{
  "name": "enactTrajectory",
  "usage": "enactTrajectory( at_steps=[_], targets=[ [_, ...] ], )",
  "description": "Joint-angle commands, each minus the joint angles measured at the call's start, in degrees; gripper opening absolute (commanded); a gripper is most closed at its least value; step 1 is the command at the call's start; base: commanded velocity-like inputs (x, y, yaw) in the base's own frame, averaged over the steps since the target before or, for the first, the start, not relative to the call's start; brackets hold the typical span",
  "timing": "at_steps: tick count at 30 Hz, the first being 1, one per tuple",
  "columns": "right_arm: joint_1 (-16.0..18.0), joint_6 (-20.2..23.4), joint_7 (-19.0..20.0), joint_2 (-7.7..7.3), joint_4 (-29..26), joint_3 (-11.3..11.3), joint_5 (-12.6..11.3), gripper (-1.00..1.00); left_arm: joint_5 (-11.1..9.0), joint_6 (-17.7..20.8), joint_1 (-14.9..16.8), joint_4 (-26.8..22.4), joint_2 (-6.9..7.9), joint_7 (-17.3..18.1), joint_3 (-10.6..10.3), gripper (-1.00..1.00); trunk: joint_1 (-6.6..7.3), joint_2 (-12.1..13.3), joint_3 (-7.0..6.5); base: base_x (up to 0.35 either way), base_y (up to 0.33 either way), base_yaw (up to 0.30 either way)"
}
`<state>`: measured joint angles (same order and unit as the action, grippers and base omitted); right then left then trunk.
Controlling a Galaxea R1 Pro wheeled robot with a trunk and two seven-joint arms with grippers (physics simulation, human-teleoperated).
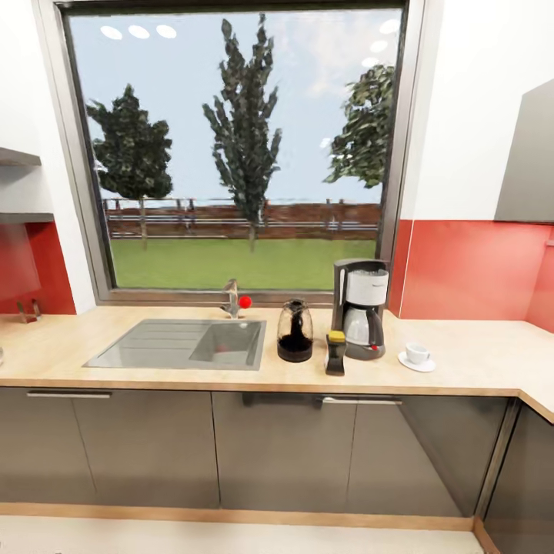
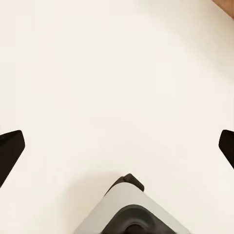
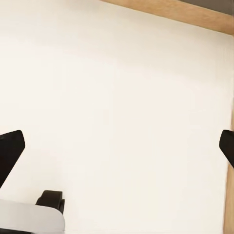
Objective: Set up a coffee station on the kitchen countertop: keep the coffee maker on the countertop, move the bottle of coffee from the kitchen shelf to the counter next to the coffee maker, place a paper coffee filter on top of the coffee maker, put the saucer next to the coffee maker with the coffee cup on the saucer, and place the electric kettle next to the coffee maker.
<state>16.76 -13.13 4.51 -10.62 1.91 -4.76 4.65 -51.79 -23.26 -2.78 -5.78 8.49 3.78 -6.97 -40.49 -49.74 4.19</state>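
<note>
The coffee maker (image 1: 360, 308) is standing upright at right of centre in the head view, at the back of the kitchen countertop (image 1: 477, 365), its long axis vertical and its carafe and handle turned toward the camera. The bottle of coffee (image 1: 335, 353) is standing upright just in front of its left side, gold cap up. The electric kettle (image 1: 295, 332) is placed just left of them, upright, near the sink (image 1: 181, 344). To the right, the coffee cup (image 1: 418, 353) is sitting on the saucer (image 1: 416, 362).

A faucet (image 1: 231, 299) is rising behind the sink, below the window (image 1: 242, 146). Bare worktop is being left open to the right of the saucer and along the front edge.

In the wrist views, the left gripper (image 2: 117, 148) and right gripper (image 3: 117, 148) are being held wide apart, released, over pale floor (image 3: 122, 107), with wooden baseboard (image 3: 185, 12) at the right wrist frame's top and right edges.
</note>
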Motion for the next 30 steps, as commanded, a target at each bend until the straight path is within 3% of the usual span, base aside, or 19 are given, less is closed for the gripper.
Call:
enactTrajectory(
  at_steps=[1,10,13,18,24,30],
  targets=[
    [0.1,-0.3,0.0,-0.08,0.2,-0.4,0.1,1.00,-0.6,-0.2,0.0,-0.1,-0.05,0.2,-0.5,1.00,0.21,0.3,-0.01,0.000,0.000,0.000],
    [0.1,0.3,-0.1,0.11,0.2,-0.3,-0.1,1.00,-0.8,-1.9,0.0,0.0,-0.38,0.3,-0.2,1.00,2.19,4.0,-0.80,0.000,0.000,0.000],
    [0.1,2.4,0.0,0.44,0.2,-0.3,0.0,1.00,-0.3,-2.3,0.0,0.1,-0.51,0.4,-0.6,1.00,2.85,5.2,-1.06,0.000,0.000,0.000],
    [-0.4,3.3,0.2,0.47,0.2,-0.3,0.1,1.00,-0.1,-2.4,0.0,0.4,-1.52,0.5,-1.0,1.00,3.95,7.2,-1.71,0.000,0.000,0.000],
    [-2.1,-0.7,0.0,0.40,0.2,-0.3,0.1,1.00,-0.1,-2.8,0.0,0.5,-2.09,0.8,-0.9,1.00,5.27,9.6,-2.77,0.000,0.000,0.000],
    [-2.6,-1.4,-0.1,0.59,0.2,-0.3,0.0,1.00,-0.1,-2.8,0.0,0.6,-2.40,0.8,-1.0,1.00,6.58,12.0,-3.85,0.000,0.000,0.000]
  ],
)
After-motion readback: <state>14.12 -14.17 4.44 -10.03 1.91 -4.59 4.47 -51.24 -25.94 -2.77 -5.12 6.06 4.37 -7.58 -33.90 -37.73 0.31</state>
